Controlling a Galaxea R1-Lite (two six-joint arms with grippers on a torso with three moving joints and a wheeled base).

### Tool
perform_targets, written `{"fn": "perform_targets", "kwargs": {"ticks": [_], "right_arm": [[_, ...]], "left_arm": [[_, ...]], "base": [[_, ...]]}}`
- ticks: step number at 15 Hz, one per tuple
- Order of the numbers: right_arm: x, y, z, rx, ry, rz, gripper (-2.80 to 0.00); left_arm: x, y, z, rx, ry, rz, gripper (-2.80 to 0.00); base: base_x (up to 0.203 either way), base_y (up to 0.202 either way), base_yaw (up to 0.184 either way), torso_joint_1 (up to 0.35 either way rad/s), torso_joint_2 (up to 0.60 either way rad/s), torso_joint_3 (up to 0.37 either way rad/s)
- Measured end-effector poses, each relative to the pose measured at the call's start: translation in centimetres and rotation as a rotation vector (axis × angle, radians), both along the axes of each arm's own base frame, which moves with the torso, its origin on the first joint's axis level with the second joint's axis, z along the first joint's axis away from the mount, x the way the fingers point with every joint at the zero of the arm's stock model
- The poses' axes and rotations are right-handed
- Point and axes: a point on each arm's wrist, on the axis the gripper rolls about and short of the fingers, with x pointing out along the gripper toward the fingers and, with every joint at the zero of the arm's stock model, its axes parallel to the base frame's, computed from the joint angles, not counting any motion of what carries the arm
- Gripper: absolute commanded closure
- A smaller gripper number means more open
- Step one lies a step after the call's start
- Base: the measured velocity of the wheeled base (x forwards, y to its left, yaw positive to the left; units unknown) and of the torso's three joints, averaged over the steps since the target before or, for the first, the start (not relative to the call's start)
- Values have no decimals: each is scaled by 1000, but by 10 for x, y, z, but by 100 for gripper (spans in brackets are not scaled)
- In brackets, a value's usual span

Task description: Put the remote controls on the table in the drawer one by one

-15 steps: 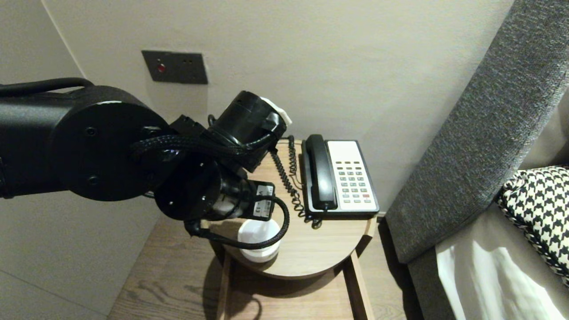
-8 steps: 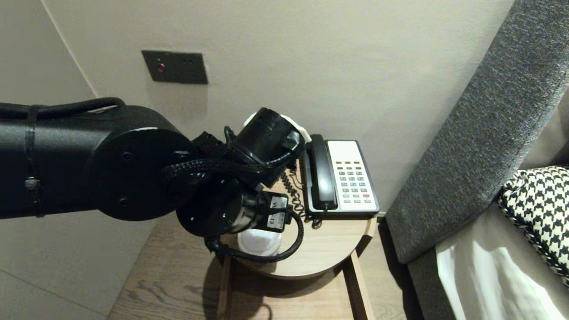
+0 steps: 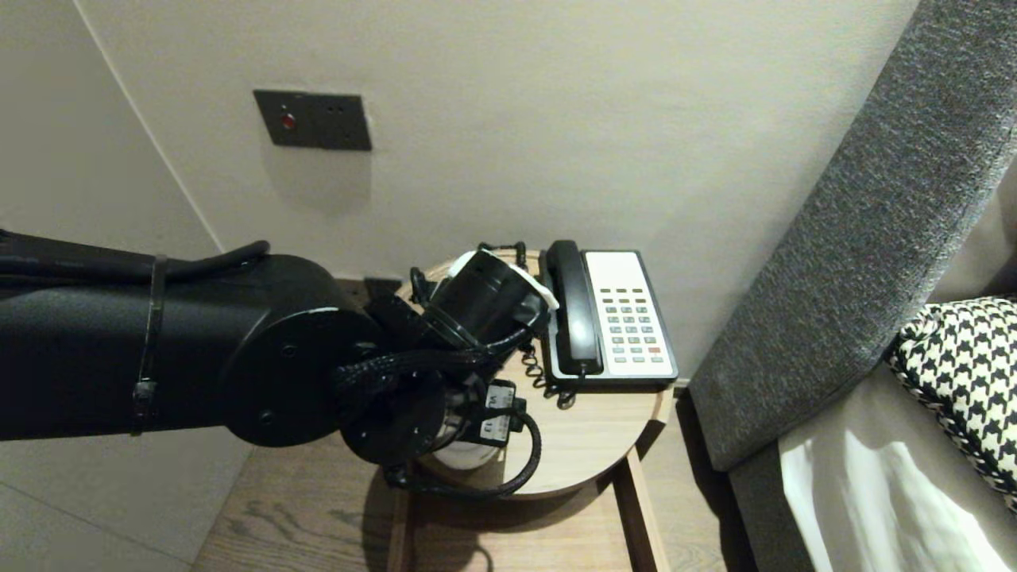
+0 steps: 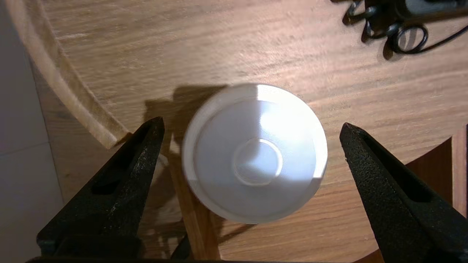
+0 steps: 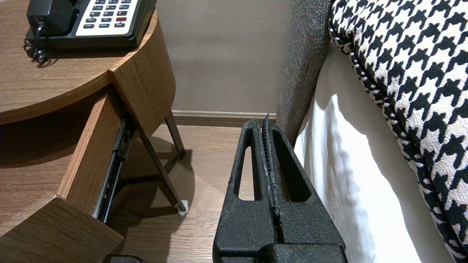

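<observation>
Where left gripper (image 4: 251, 123) hangs mid-frame: fingers (image 4: 120, 175) spread wide, empty, flanking white cup (image 4: 256, 153), apparently untouched, on tabletop (image 4: 256, 47). Right gripper (image 5: 266, 122), lower centre: pressed together, empty.

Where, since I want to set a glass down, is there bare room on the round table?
Bare wood lies front right on the table, bordered by the phone, its cord and the cup. The front left is crowded: the open left pincer straddles the cup there. The back is taken by phone and cord.
</observation>
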Motion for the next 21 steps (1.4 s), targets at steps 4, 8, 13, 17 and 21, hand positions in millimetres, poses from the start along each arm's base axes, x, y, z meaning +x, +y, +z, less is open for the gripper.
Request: {"fn": "perform_targets", "kwargs": {"ticks": [4,8,13,17,21], "right_arm": [[0,0,0,0,0,0,0],[0,0,0,0,0,0,0],[0,0,0,0,0,-1,0],[0,0,0,0,0,0,0],[0,0,0,0,0,-1,0]], "left_arm": [[0,-6,-6,3,2,-11,-280],[0,-7,-14,21,14,-9,-280],[1,-7,-21,28,18,-6,-280],[2,-8,-30,36,26,-6,-280],[4,-7,-32,42,31,2,-280]], "base": [[0,0,0,0,0,0],[0,0,0,0,0,0],[0,0,0,0,0,0],[0,0,0,0,0,0],[0,0,0,0,0,0]]}}
